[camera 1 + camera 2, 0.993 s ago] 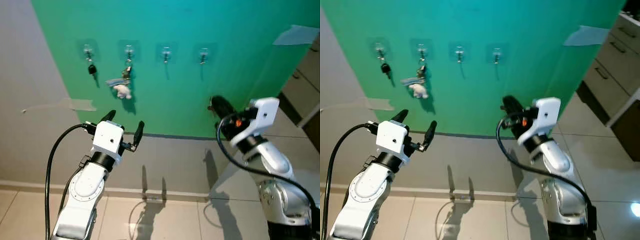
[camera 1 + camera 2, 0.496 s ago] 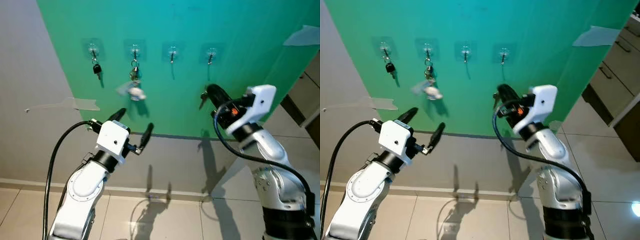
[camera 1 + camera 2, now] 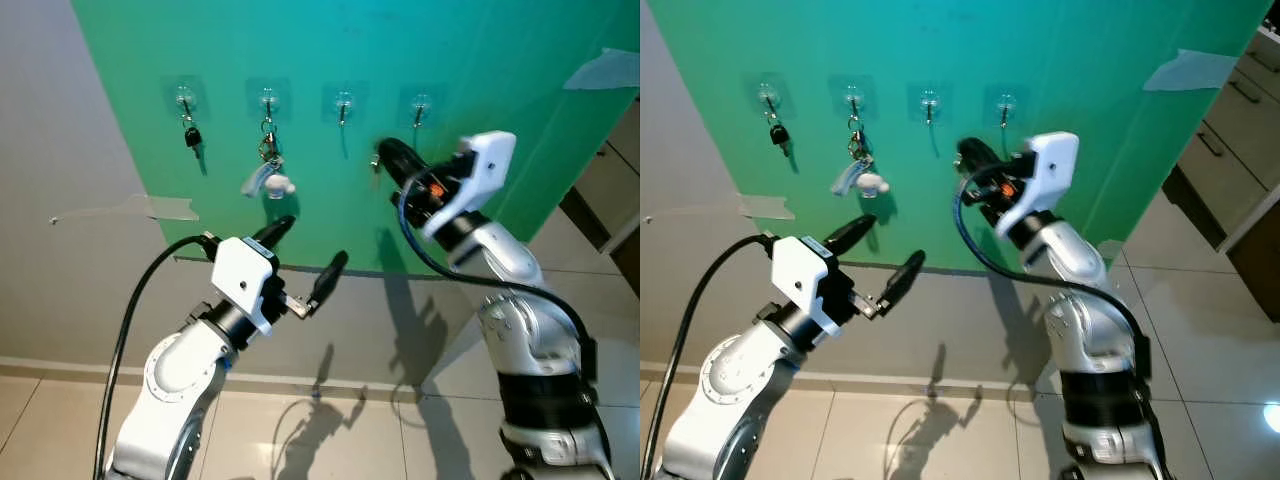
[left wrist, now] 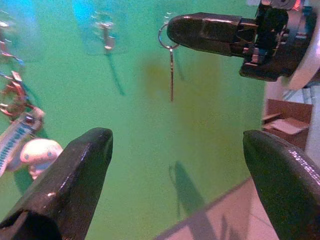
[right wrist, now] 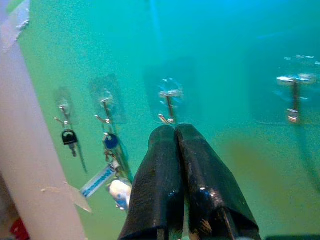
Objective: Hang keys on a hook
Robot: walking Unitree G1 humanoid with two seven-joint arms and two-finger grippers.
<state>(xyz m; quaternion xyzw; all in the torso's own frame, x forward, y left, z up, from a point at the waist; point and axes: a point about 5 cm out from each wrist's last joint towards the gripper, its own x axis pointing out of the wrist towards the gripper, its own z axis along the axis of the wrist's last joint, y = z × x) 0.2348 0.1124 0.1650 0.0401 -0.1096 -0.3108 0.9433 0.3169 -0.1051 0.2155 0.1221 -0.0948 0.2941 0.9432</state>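
The right gripper [image 4: 172, 29], jaws pinched on the ring of a single key [image 4: 170, 75] that dangles before the green wall just short of the third hook [image 3: 343, 104], carries something light, rigid and slippery, best held by that ring; the left gripper [image 3: 305, 258] hovers spread wide.

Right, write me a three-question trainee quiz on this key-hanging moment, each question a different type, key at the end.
1. True or false: the left gripper holds the key.
2. Multiple choice: how many of the four hooks on the green wall already carry something? A) none B) two C) all four
3. Fill in: the right gripper is pinched shut on the ring of a ____, just below the third hook.

Key:
1. False. Its fingers are spread wide with nothing between them; the key hangs from the right gripper.
2. B. The black key and the key bunch with a tag and white charm hang on the two left hooks.
3. key
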